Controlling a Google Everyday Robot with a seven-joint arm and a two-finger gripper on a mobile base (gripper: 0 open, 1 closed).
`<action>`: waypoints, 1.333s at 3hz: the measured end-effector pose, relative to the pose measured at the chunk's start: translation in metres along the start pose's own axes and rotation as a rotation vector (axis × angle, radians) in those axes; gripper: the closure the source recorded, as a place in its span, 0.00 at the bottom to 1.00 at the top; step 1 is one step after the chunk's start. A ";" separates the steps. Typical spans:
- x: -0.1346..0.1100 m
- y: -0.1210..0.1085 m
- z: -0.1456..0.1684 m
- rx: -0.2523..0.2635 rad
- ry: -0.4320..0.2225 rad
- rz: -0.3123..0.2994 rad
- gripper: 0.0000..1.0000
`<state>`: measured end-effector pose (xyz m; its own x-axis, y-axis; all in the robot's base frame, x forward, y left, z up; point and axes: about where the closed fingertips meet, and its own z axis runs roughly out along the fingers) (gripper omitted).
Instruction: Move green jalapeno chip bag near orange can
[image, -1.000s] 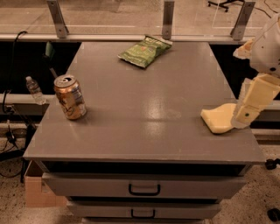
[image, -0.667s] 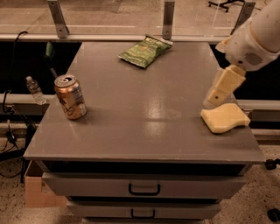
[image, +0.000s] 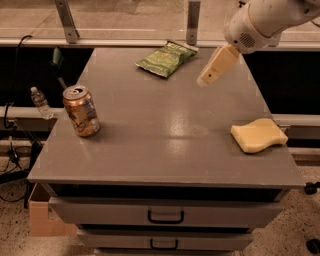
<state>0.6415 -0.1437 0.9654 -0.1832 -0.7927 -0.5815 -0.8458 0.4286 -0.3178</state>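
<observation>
The green jalapeno chip bag (image: 165, 58) lies flat at the far edge of the grey table (image: 165, 145), near its middle. The orange can (image: 80, 110) stands upright near the table's left edge, well apart from the bag. My gripper (image: 216, 66) hangs above the far right part of the table, to the right of the bag and a little nearer than it, pointing down and left. It holds nothing that I can see.
A pale yellow sponge (image: 258, 134) lies near the right front edge. A small clear plastic bottle (image: 39, 102) stands off the table at the left. Metal rail posts (image: 192, 21) rise behind the table. Drawers (image: 165, 215) are below the front edge.
My arm has swung from the right edge beside the sponge up and to the left, towards the far side of the table and closer to the chip bag. Nothing else moved.
</observation>
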 end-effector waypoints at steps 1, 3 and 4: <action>-0.006 -0.004 -0.001 0.007 -0.011 0.009 0.00; -0.022 -0.026 0.031 0.046 -0.084 0.159 0.00; -0.048 -0.059 0.073 0.076 -0.203 0.325 0.00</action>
<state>0.7370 -0.0994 0.9582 -0.3266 -0.5116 -0.7947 -0.7191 0.6802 -0.1424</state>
